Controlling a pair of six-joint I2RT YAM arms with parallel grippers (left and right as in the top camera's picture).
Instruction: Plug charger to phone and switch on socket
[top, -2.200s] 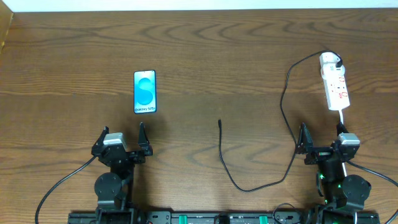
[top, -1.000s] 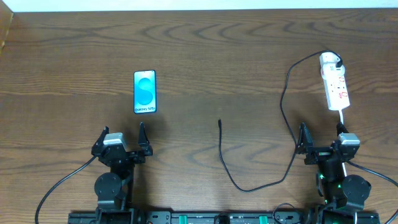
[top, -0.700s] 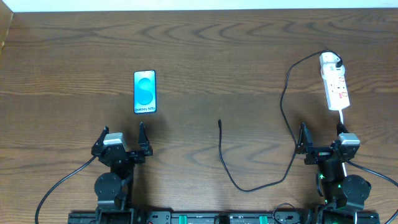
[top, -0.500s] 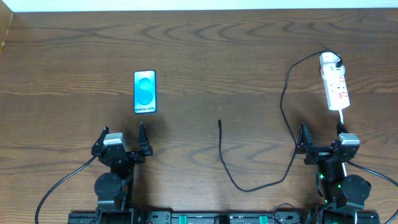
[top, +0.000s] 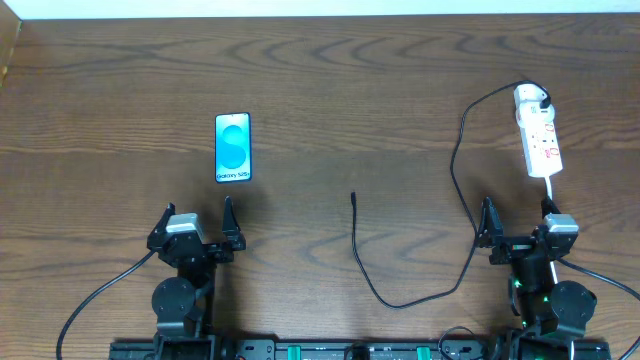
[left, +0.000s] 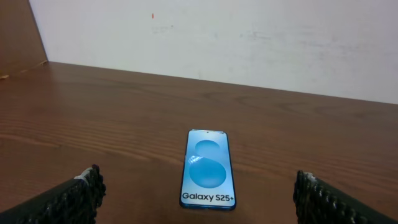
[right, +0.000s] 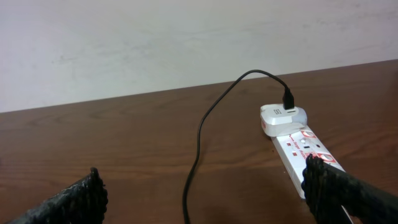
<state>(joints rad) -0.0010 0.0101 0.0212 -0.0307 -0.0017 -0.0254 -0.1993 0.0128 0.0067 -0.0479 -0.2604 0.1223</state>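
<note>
We read "Galaxy S25+" on the phone (left: 208, 169), lying flat on the worktop (top: 350, 80) ahead of the left hand (top: 197, 222). The charger (top: 453, 172) runs from the socket (top: 538, 140), far right, to a free tip mid-worktop. Left hand and right hand (top: 517, 225): fingers spread, empty. Nothing has shifted since the earlier frames.

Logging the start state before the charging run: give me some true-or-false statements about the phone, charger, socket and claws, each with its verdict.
1. The charger has its free tip in the phone. False: the tip lies on the table, apart from the phone.
2. The charger's other end meets the white plug on the socket. True.
3. The left claw grips the phone. False: it is open and empty, short of the phone.
4. The right claw is open. True.
</note>
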